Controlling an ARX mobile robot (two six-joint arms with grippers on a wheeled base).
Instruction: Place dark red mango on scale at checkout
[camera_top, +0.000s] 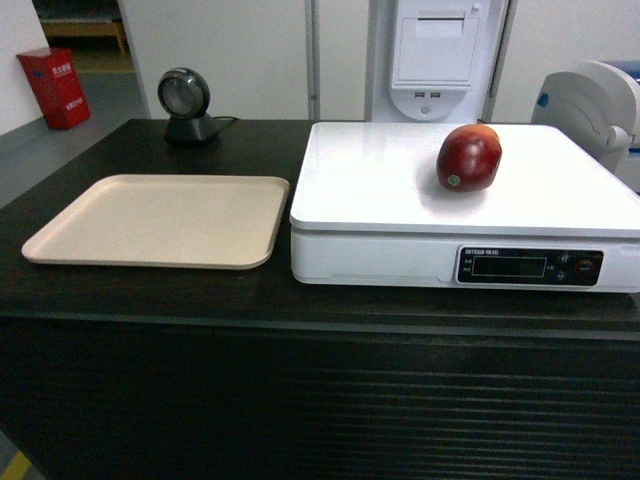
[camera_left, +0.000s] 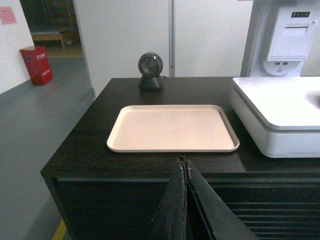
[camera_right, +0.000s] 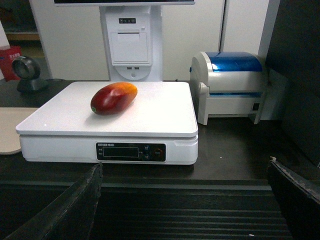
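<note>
The dark red mango lies on its side on the flat white platform of the scale, which stands on the dark counter of the checkout. In the right wrist view the mango sits ahead of and a little left of the right pincer, well apart from it, its orange-yellow end pointing away to the right. That pincer is spread wide and holds nothing; its two dark fingers show at the lower corners, below the counter's front edge, with the scale's black display panel straight ahead between them.

The left pincer is pressed together, its fingers meeting in a narrow seam, and it grips nothing. Just beyond it on the counter lies a flat beige tray, with the scale to the right of the tray. Behind the tray stands a small round dark scanner. To the right of the scale is a white printer with a blue lid.
</note>
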